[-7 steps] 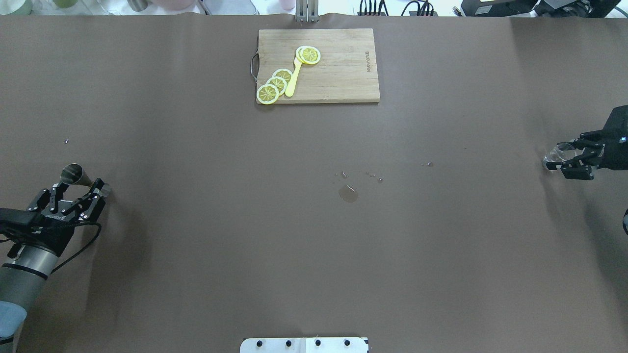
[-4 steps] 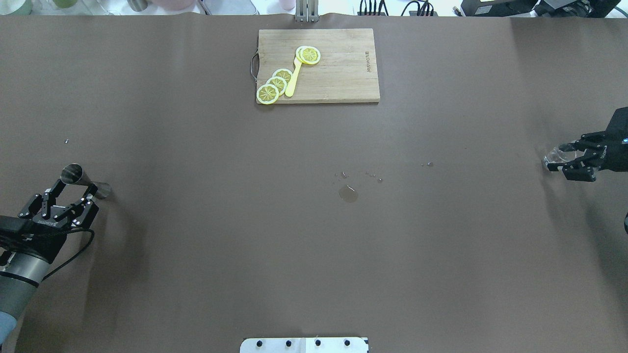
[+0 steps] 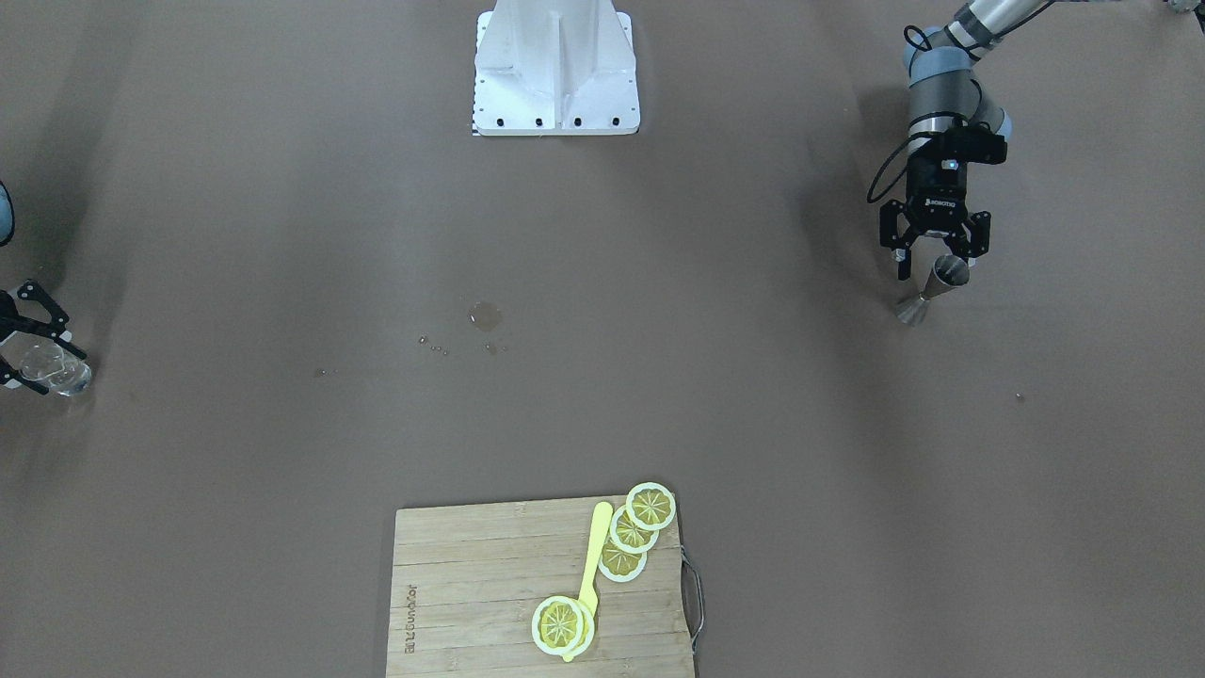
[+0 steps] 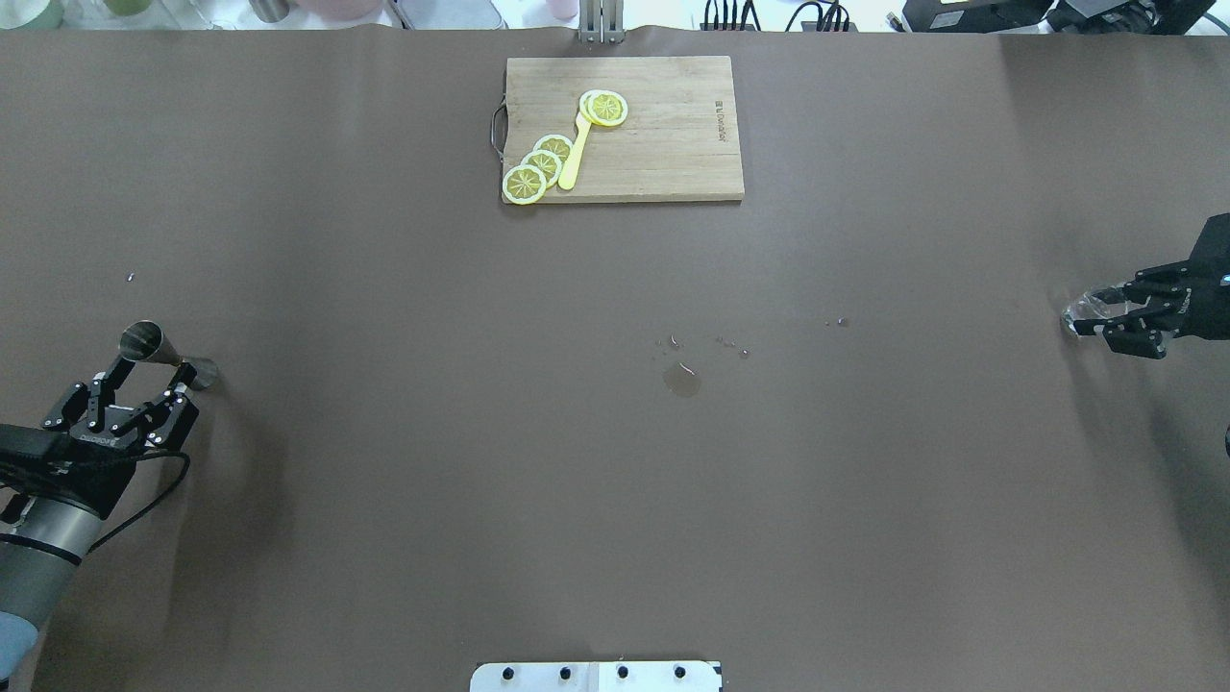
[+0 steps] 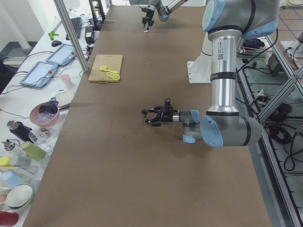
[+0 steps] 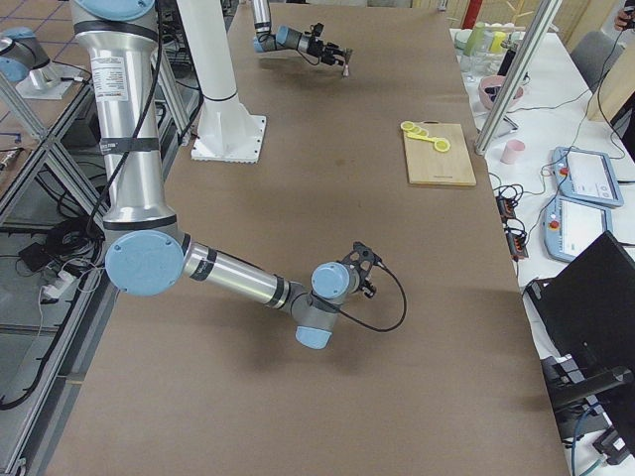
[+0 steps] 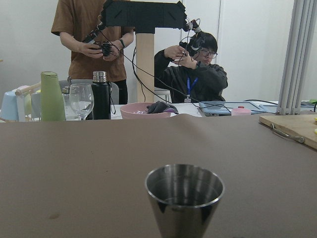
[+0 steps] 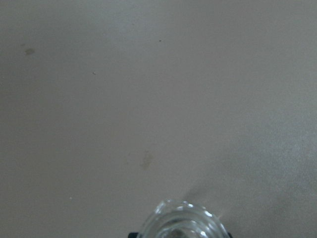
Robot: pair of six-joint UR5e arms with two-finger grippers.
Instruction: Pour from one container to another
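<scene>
- The left gripper (image 4: 149, 375) had its jaws spread wide and held nothing. The jigger (image 7: 184, 198) stood upright on the bench (image 4: 615, 500) just ahead of those jaws, in line with the gap and, as far as I could see, touching neither finger.
- I took this for the pick-up stage, with the jigger not yet lifted. The next move called for the jaws to ease forward until the narrow waist sat between them, then close squarely. A knock from one finger looked likely to tip it.
- Farther out, roughly midway between the two sets of jaws, a small puddle (image 4: 682, 381) lay on the bench.
- At the opposite end, well apart from the left jaws, the right gripper (image 4: 1089, 309) had the glass cup (image 8: 182, 223) between its fingertips. Whether the jaws pressed on the glass or merely stood either side of it, I couldn't tell.
- With jigger and cup so far apart, I reckoned one or both would need carrying inward before any pour.
- Beyond both sets of jaws sat a cutting board (image 4: 673, 144) with lemon slices (image 4: 525, 184), well clear.
</scene>
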